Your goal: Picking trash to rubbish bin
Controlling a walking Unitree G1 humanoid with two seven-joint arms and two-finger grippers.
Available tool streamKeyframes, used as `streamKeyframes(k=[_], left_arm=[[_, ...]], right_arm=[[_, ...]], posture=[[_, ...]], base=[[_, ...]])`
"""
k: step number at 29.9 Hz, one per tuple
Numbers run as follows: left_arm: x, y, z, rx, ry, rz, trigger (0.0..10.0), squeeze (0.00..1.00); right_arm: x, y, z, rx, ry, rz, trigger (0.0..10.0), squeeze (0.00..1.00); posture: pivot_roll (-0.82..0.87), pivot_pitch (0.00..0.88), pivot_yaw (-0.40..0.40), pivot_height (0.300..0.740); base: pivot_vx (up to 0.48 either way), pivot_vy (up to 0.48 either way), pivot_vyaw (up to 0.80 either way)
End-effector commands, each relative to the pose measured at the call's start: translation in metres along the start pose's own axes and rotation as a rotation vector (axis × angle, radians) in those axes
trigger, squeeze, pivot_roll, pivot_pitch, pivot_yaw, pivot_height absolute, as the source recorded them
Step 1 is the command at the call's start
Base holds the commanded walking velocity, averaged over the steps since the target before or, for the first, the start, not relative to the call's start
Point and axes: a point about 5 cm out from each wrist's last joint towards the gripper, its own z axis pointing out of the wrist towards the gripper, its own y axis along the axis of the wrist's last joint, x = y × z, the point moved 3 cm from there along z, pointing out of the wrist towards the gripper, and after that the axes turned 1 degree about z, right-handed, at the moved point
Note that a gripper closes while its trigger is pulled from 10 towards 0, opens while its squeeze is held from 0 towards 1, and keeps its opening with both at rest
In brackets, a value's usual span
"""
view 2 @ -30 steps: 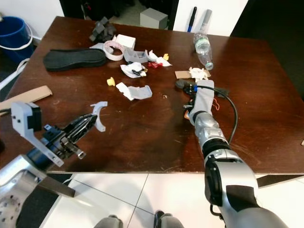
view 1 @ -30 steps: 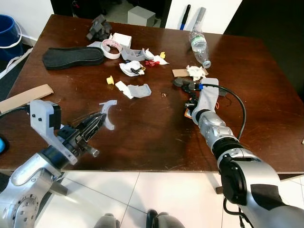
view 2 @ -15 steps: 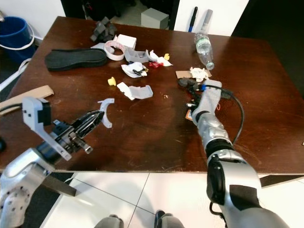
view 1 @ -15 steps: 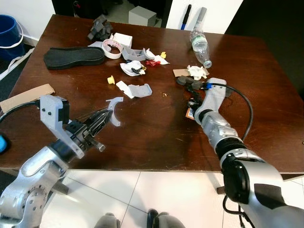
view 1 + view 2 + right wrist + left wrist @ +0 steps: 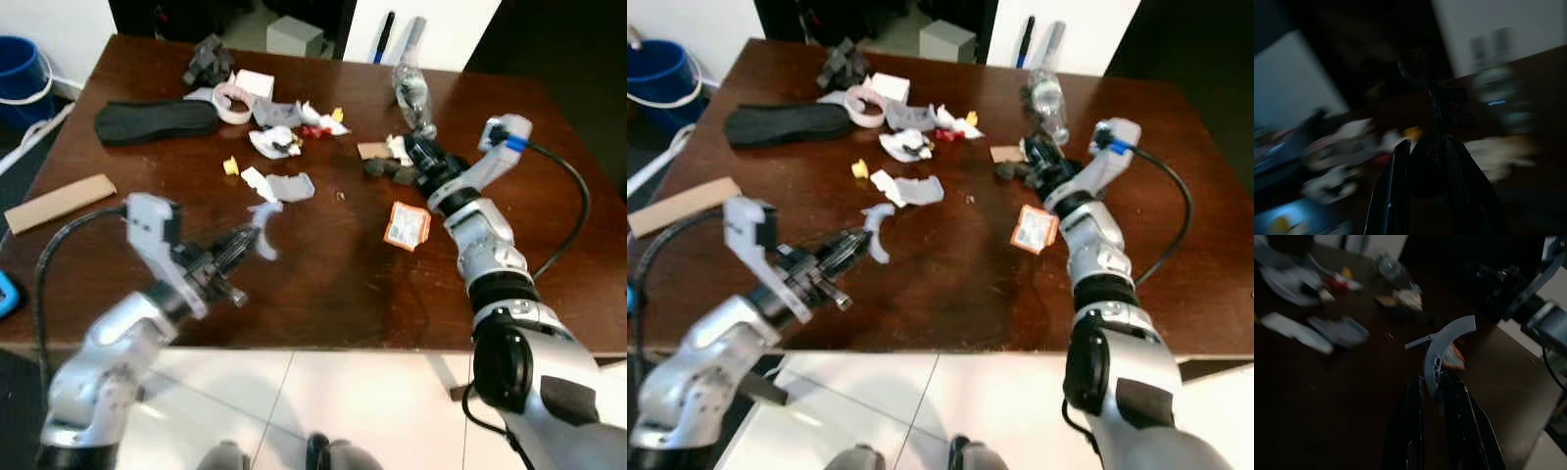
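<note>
My left gripper hovers over the front of the brown table, shut on a grey curved plastic piece, which sticks up past the fingertips. My right gripper is lifted above the table's right middle, near the crumpled white paper. In the blurred right wrist view its fingers close on a dark object that I cannot identify. An orange packet lies flat below the right arm. A blue bin stands on the floor at the far left.
Loose trash covers the far half of the table: a black insole, a tape roll, white and grey scraps, a clear bottle. A cardboard strip lies near the left edge. White floor tiles run below the table's front edge.
The right arm rose off the table, uncovering the orange packet. The left gripper carried the grey piece forward and to the right. The camera shifted slightly.
</note>
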Motion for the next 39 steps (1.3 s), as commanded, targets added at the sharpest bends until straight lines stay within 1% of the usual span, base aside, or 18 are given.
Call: streamKeyframes(k=[1, 3, 6, 9, 13, 17, 18, 21, 23, 26, 27, 30, 31, 33, 34, 37, 38, 39], left_arm=[[-0.007, -0.01, 0.005, 0.026, -0.027, -0.007, 10.0, 0.0], [-0.014, -0.017, 0.012, 0.053, -0.046, 0.004, 10.0, 0.0], [-0.026, -0.026, 0.023, 0.073, -0.084, -0.016, 10.0, 0.0], [-0.03, -0.03, 0.029, 0.074, -0.088, -0.028, 10.0, 0.0], [-0.029, -0.032, 0.032, 0.076, -0.087, -0.026, 10.0, 0.0], [-0.023, -0.034, 0.031, 0.092, -0.077, -0.005, 10.0, 0.0], [-0.023, -0.034, 0.031, 0.092, -0.077, -0.005, 10.0, 0.0], [-0.02, -0.034, 0.031, 0.096, -0.067, 0.005, 10.0, 0.0], [-0.018, -0.035, 0.03, 0.097, -0.06, 0.012, 10.0, 0.0], [-0.017, -0.035, 0.03, 0.099, -0.058, 0.014, 10.0, 0.0], [-0.017, -0.036, 0.03, 0.101, -0.057, 0.015, 10.0, 0.0], [-0.017, -0.042, 0.029, 0.116, -0.058, 0.019, 10.0, 0.0], [-0.017, -0.042, 0.029, 0.116, -0.058, 0.019, 10.0, 0.0], [-0.018, -0.045, 0.029, 0.126, -0.063, 0.02, 10.0, 0.0], [-0.018, -0.045, 0.029, 0.126, -0.063, 0.02, 10.0, 0.0], [-0.02, -0.052, 0.027, 0.145, -0.067, 0.012, 10.0, 0.0], [-0.02, -0.052, 0.027, 0.145, -0.067, 0.012, 10.0, 0.0], [-0.019, -0.055, 0.026, 0.152, -0.065, 0.008, 10.0, 0.0]], right_arm=[[-0.027, 0.007, -0.009, -0.033, -0.139, -0.019, 10.0, 0.0], [-0.037, 0.015, -0.012, -0.057, -0.181, -0.018, 10.0, 0.0], [-0.05, 0.022, -0.016, -0.07, -0.251, -0.031, 10.0, 0.0], [-0.057, 0.022, -0.02, -0.054, -0.293, -0.063, 10.0, 0.0], [-0.066, 0.023, -0.025, -0.053, -0.351, -0.112, 10.0, 0.0], [-0.093, 0.032, -0.042, -0.05, -0.518, -0.22, 10.0, 0.0], [-0.093, 0.032, -0.042, -0.05, -0.518, -0.22, 10.0, 0.0], [-0.103, 0.035, -0.048, -0.045, -0.575, -0.25, 10.0, 0.0], [-0.114, 0.036, -0.057, -0.028, -0.632, -0.277, 10.0, 0.0], [-0.12, 0.036, -0.062, -0.017, -0.662, -0.299, 10.0, 0.0], [-0.124, 0.035, -0.066, -0.007, -0.684, -0.314, 10.0, 0.0], [-0.148, 0.033, -0.091, 0.042, -0.804, -0.37, 10.0, 0.0], [-0.148, 0.033, -0.091, 0.042, -0.804, -0.37, 10.0, 0.0], [-0.161, 0.034, -0.106, 0.064, -0.868, -0.399, 10.0, 0.0], [-0.161, 0.034, -0.106, 0.064, -0.868, -0.399, 10.0, 0.0], [-0.184, 0.033, -0.136, 0.119, -0.986, -0.44, 10.0, 0.0], [-0.184, 0.033, -0.136, 0.119, -0.986, -0.44, 10.0, 0.0], [-0.189, 0.031, -0.145, 0.14, -1.016, -0.451, 10.0, 0.0]], posture=[[0.18, 0.126, -0.07, 0.74], [0.18, 0.121, -0.069, 0.74], [0.16, 0.116, -0.061, 0.74], [0.15, 0.115, -0.059, 0.74], [0.14, 0.115, -0.055, 0.74], [0.14, 0.108, -0.054, 0.74], [0.14, 0.108, -0.054, 0.74], [0.13, 0.104, -0.056, 0.74], [0.13, 0.103, -0.055, 0.74], [0.13, 0.099, -0.057, 0.74], [0.13, 0.099, -0.057, 0.74], [0.14, 0.093, -0.065, 0.74], [0.14, 0.093, -0.065, 0.74], [0.14, 0.093, -0.065, 0.74], [0.14, 0.093, -0.065, 0.74], [0.14, 0.097, -0.065, 0.74], [0.14, 0.097, -0.065, 0.74], [0.14, 0.097, -0.065, 0.74]], base=[[0.0, 0.0, 0.0], [0.0, 0.0, 0.0], [0.0, 0.0, 0.0], [0.0, 0.0, 0.0], [0.0, 0.0, 0.0], [-0.21, 0.0, 0.0], [-0.285, 0.0, 0.0], [-0.303, 0.0, 0.0], [-0.313, 0.0, 0.0], [-0.312, 0.0, 0.0], [-0.311, 0.0, 0.0], [-0.312, 0.0, 0.0], [-0.315, 0.0, 0.0], [-0.311, 0.0, 0.0], [-0.311, 0.0, 0.0], [-0.31, 0.0, 0.0], [-0.311, 0.0, 0.0], [-0.311, 0.0, 0.0]])
